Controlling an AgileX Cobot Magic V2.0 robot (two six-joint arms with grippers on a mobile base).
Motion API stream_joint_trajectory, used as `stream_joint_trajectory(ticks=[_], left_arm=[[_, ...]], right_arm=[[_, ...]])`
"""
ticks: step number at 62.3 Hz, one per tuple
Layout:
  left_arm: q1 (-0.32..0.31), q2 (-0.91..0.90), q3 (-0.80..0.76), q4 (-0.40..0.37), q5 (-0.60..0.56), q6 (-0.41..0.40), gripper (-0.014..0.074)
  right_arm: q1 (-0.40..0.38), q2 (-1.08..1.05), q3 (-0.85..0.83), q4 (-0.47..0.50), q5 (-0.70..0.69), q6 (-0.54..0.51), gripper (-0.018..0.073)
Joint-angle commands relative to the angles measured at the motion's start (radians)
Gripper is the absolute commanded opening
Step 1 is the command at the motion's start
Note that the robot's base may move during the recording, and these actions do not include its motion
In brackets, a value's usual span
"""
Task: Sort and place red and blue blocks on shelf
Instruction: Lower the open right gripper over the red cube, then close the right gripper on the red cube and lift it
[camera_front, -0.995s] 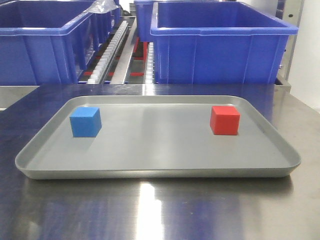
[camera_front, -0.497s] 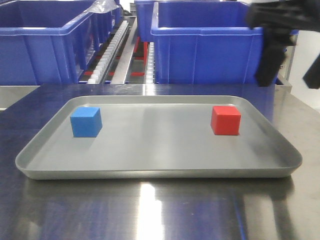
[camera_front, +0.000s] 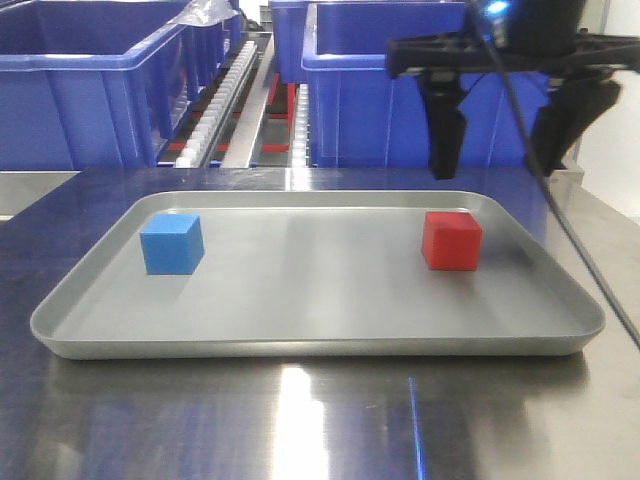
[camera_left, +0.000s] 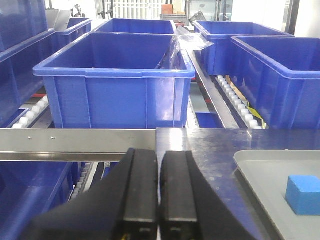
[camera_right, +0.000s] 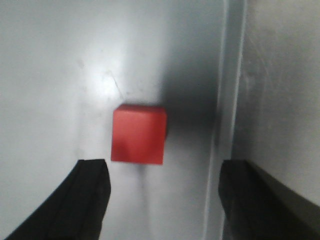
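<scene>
A red block (camera_front: 451, 241) rests at the right of a shallow grey tray (camera_front: 310, 340), and a blue block (camera_front: 171, 243) sits at its left. My right gripper (camera_front: 495, 165) hangs open above the tray's right end, over the red block; from its wrist view the red block (camera_right: 138, 134) lies just ahead of the spread fingers (camera_right: 90, 195). My left gripper (camera_left: 160, 157) is shut and empty, raised beside the tray, with the blue block (camera_left: 303, 194) off to its right. The shelf (camera_left: 75, 141) shows a brushed front rail with blue tubs behind.
Large blue tubs (camera_front: 440, 90) stand on the shelf right behind the tray, with roller tracks (camera_front: 225, 95) between them. The tray lies on a steel table (camera_front: 300, 420). The tray's raised rim (camera_right: 225, 100) runs close along the right gripper's right finger.
The right arm was out of view at first. It came in from the upper right and now hangs open above the red block. Blocks and tray have not moved.
</scene>
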Motion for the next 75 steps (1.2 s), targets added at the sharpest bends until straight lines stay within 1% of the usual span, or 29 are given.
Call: stream_joint_trajectory(ticks=[1, 17, 38, 48, 51, 60, 65, 75], left_arm=[[-0.009, -0.019, 0.028, -0.003, -0.078, -0.010, 0.0125], [-0.009, -0.019, 0.028, -0.003, -0.078, -0.010, 0.0125], [-0.009, -0.019, 0.028, -0.003, -0.078, -0.010, 0.0125], [-0.009, -0.019, 0.028, -0.003, -0.078, -0.010, 0.0125], [-0.009, -0.019, 0.028, -0.003, -0.078, -0.010, 0.0125], [-0.009, -0.019, 0.028, -0.003, -0.078, -0.010, 0.0125], [-0.009, -0.019, 0.028, -0.003, -0.078, -0.010, 0.0125], [-0.009, -0.019, 0.028, -0.003, -0.078, -0.010, 0.0125]], right_arm=[[0.000, -0.010, -0.056, 0.000, -0.007, 0.001, 0.0573], [0.001, 0.038, -0.056, 0.031, -0.021, 0.000, 0.0573], [0.001, 0.089, -0.053, 0.042, -0.054, 0.000, 0.0573], [0.001, 0.109, -0.053, 0.042, -0.046, 0.000, 0.0564], [0.001, 0.112, -0.053, 0.042, -0.041, 0.000, 0.0536], [0.001, 0.119, -0.053, 0.042, -0.028, 0.000, 0.0365], [0.001, 0.119, -0.053, 0.043, -0.028, 0.000, 0.0293], [0.001, 0.112, -0.053, 0.043, -0.028, 0.000, 0.0281]])
